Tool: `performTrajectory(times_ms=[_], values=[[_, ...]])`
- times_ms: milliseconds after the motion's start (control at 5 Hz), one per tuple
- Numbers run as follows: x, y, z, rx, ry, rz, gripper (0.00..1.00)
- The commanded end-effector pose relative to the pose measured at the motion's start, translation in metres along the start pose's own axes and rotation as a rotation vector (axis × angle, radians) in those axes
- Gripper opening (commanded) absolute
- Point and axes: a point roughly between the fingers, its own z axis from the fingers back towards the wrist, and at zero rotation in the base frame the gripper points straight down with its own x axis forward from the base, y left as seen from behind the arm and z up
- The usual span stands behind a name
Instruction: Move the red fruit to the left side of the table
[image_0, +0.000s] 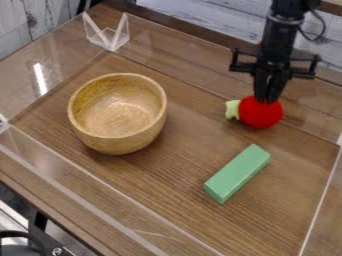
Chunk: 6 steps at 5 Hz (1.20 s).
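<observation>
The red fruit (261, 113) lies on the right side of the table (160, 170), its green leafy stem (233, 108) pointing left. My gripper (270, 95) hangs straight above it with its black fingers (269, 82) pressed together, tips just at the fruit's top. The fruit rests on the wood, and nothing shows between the fingers.
A wooden bowl (118, 112) stands left of centre. A green rectangular block (237, 172) lies in front of the fruit, towards the near right. Low clear acrylic walls (54, 60) edge the tabletop, with a clear folded piece (104, 32) at the back left.
</observation>
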Motion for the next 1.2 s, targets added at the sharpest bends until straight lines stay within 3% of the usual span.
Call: performTrajectory(times_ms=[0, 200, 400, 1000], values=[[0.007, 0.008, 0.065, -0.099, -0.103, 0.042, 0.00], [0.008, 0.007, 0.072, -0.111, -0.102, 0.088, 0.00], [0.007, 0.000, 0.060, -0.096, -0.090, 0.128, 1.00], [0.002, -0.006, 0.009, -0.031, -0.055, 0.052, 1.00]])
